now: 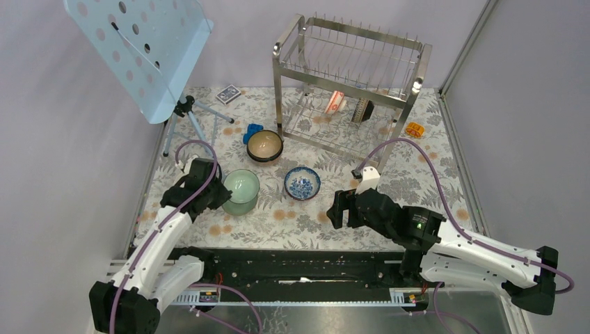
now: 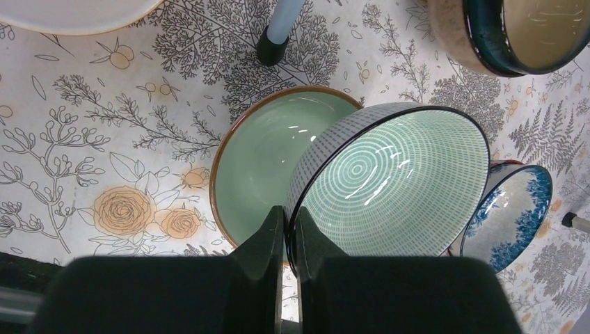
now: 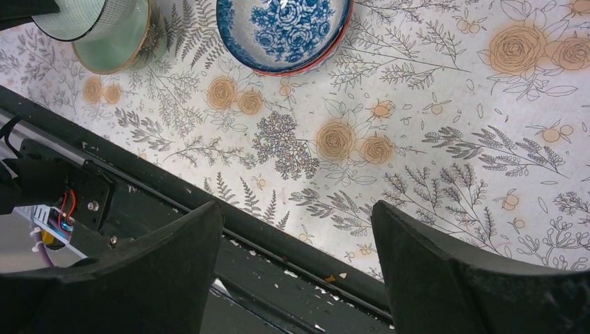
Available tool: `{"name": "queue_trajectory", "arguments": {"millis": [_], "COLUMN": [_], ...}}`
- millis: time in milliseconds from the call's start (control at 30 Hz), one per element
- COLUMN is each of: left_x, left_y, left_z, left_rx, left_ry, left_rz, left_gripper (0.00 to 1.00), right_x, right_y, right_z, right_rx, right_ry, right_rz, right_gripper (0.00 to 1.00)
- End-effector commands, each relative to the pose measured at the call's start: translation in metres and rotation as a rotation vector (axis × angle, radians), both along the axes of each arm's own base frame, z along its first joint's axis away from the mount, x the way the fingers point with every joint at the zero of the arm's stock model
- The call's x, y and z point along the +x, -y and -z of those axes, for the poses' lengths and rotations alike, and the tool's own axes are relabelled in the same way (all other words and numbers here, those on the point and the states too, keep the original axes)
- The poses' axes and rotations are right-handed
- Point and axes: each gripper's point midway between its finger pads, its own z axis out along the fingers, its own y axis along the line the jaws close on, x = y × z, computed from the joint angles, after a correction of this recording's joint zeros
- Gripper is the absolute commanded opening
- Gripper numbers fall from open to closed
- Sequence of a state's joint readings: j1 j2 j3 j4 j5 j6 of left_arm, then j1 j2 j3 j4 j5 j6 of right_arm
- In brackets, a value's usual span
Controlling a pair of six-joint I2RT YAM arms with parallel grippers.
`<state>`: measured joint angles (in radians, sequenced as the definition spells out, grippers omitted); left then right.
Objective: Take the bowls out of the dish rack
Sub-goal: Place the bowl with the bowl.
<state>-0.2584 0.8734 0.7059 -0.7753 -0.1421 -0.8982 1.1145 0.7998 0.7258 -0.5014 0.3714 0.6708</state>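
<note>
Left fingers (image 2: 268, 240) clamped on rim of the green-lined patterned bowl (image 2: 389, 188), which is tilted over the pale green bowl (image 2: 257, 160) on the surface (image 1: 306, 219), near left. Right fingers (image 3: 174, 257) spread wide, holding nothing, above near edge. Orange-red bowl (image 1: 335, 102) on edge in dish rack (image 1: 277, 90) lower tier, far.

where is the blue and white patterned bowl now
Top view: the blue and white patterned ceramic bowl sits mid-table, right of the pale green bowls and in front of the dark brown bowl.
</note>
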Motion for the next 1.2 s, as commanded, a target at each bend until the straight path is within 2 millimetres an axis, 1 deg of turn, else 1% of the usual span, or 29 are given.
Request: {"name": "queue_trajectory", "arguments": {"millis": [0,367,567,733,1167], "left_x": [0.016,0.007,-0.001,-0.001,-0.002], "left_y": [0.006,0.000,-0.001,-0.002,-0.003], "left_z": [-0.011,0.005,0.018,0.017,0.025], "left_rx": [-0.058,-0.049,-0.046,-0.046,-0.049], "left_ry": [0.076,0.046,0.019,0.025,0.009], "left_rz": [-0.028,-0.048,-0.052,-0.060,-0.069], "left_gripper": [0.00,0.00,0.00,0.00,0.00], "right_x": [0.002,0.002,0.000,-0.001,-0.001], "right_y": [-0.008,-0.008,-0.006,-0.005,-0.008], "right_z": [-0.008,-0.002,0.001,0.001,0.002], "right_rx": [0.049,0.042,0.052,0.057,0.064], "right_ry": [0.018,0.005,-0.004,-0.004,-0.012], "right_rz": [-0.007,-0.003,0.004,0.007,0.006], "right_gripper": [0.85,0.85,0.84,0.84,0.84]}}
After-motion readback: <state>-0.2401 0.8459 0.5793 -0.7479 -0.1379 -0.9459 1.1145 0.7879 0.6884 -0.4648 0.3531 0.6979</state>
